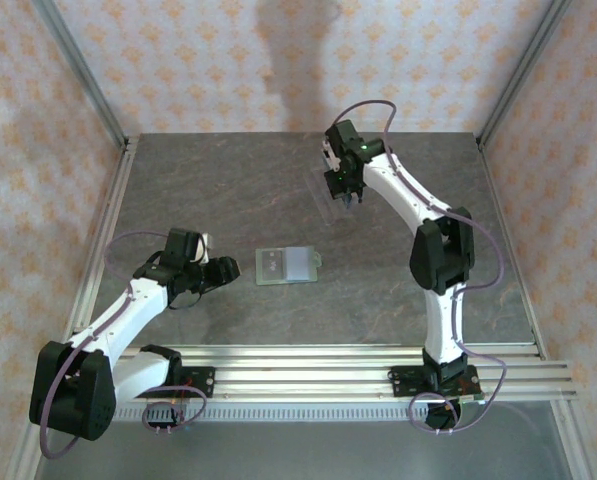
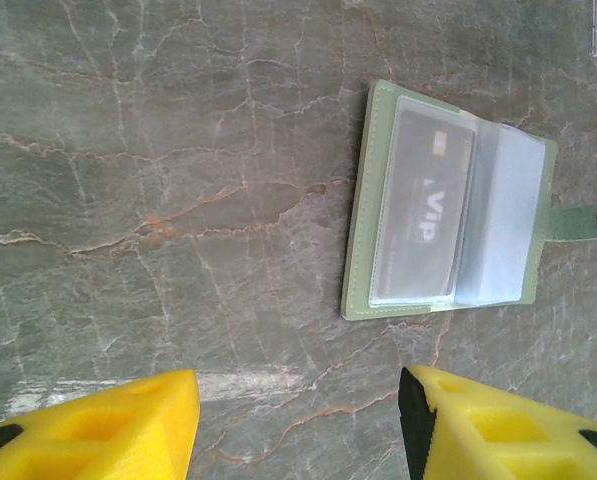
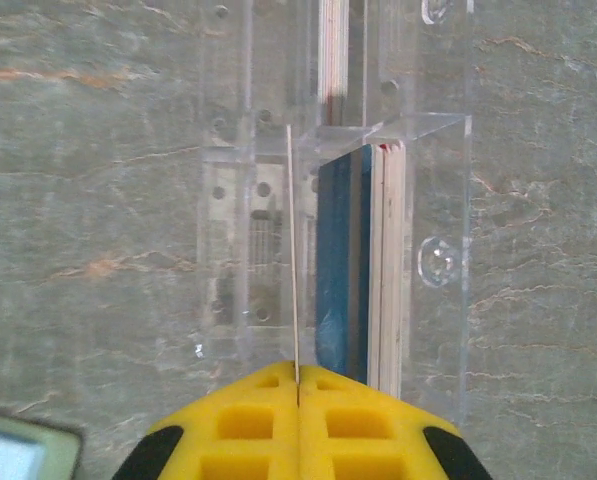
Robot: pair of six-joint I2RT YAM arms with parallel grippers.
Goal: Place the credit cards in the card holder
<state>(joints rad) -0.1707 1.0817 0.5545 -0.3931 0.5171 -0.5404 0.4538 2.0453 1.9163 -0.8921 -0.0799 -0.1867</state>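
Note:
The sage-green card holder [image 1: 286, 266] lies open on the table, with a dark card marked VIP [image 2: 426, 205] in its left clear pocket. The card holder [image 2: 448, 205] is just ahead of my left gripper [image 2: 298, 420], which is open and holds nothing; in the top view the left gripper [image 1: 223, 272] sits to its left. My right gripper [image 3: 298, 378] is shut on a thin pale credit card [image 3: 293, 250], seen edge-on, lifted above the clear stand [image 3: 438, 200]. In the stand are a blue card [image 3: 338, 260] and pale cards [image 3: 386, 260]. From above, the right gripper [image 1: 350, 197] points down over the stand.
The clear plastic stand [image 1: 330, 205] sits at the back middle of the grey marbled table. A corner of the card holder [image 3: 18, 450] shows at the lower left of the right wrist view. Metal rails [image 1: 328, 365] run along the near edge; patterned walls enclose the table.

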